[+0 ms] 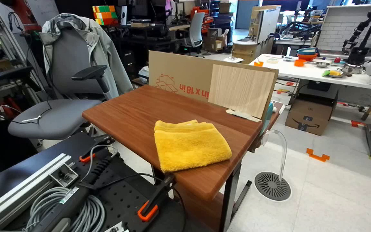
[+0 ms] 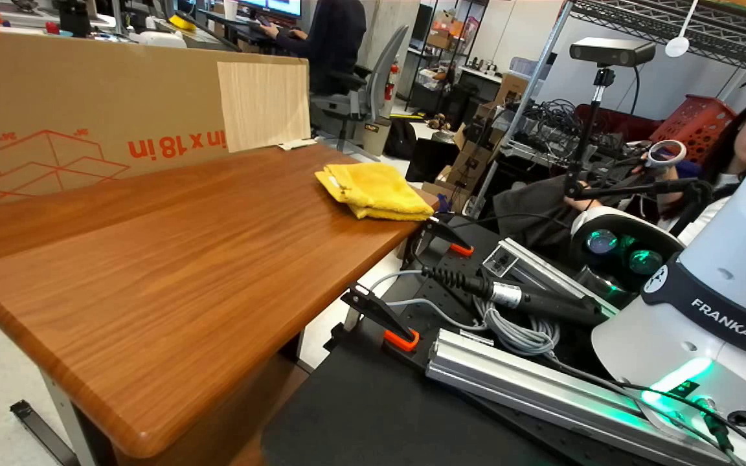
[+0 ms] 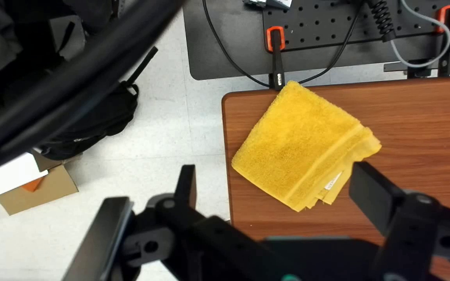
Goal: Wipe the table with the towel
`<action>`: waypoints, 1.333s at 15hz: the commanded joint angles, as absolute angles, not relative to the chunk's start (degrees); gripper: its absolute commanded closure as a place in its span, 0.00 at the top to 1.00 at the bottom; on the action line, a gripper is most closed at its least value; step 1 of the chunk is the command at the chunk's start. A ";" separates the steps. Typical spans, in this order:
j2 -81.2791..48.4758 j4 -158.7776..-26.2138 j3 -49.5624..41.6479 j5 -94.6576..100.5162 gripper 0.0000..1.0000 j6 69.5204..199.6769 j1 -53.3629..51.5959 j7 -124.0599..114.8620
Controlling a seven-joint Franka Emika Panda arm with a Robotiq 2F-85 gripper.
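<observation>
The towel [image 3: 303, 144] is mustard yellow and folded roughly square. It lies flat near one corner of the reddish-brown table [image 3: 424, 117]. A small white label shows at its edge. In both exterior views the towel [image 1: 190, 146] [image 2: 376, 189] rests on the tabletop [image 1: 130, 112] [image 2: 172, 259], by the edge facing the black robot bench. My gripper [image 3: 275, 167] is open and empty in the wrist view. Its fingers are spread wide, and the towel shows beyond and between them, apart from them. The gripper is out of view in both exterior views.
A cardboard sheet [image 1: 180, 72] [image 2: 88, 103] stands upright along the table's far edge with a light wood-grain panel [image 1: 242, 90] [image 2: 266, 103] on it. Black and orange clamps [image 1: 155, 199] [image 2: 386, 317] [image 3: 277, 58] sit on the bench edge, one close to the towel. A cable runs beside them.
</observation>
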State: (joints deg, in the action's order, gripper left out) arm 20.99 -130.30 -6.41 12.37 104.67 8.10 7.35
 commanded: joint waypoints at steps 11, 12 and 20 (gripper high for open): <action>14.53 -127.52 -8.30 6.96 1.00 107.83 7.48 4.94; 11.27 -126.60 -9.49 2.97 1.00 108.92 7.44 5.27; -12.87 -124.95 -10.23 -12.68 1.00 126.62 9.48 -0.43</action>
State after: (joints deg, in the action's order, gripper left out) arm -4.30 -129.03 -11.10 -8.12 124.70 8.93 1.30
